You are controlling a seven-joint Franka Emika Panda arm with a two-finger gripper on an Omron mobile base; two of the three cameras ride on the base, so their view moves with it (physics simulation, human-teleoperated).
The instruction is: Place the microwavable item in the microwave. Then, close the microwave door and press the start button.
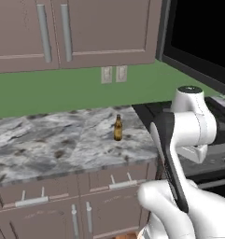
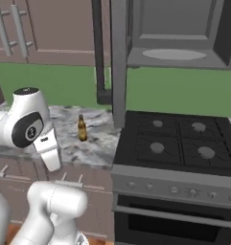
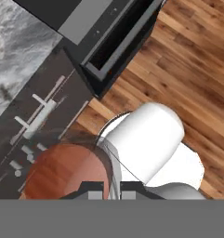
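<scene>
High above the wood floor (image 3: 187, 60), the gripper (image 3: 111, 189) pinches the clear glass cup (image 3: 71, 167) of reddish-brown contents.

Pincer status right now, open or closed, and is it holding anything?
Pincer: closed on the glass cup with reddish-brown contents, seen close up in the hand view.

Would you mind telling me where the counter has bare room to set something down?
The counter is bare left of the bottle, out to the frame's edge. A narrower strip lies between the bottle and the stove. The burners crowd the stove top, and the open microwave door hangs over its left edge.
</scene>
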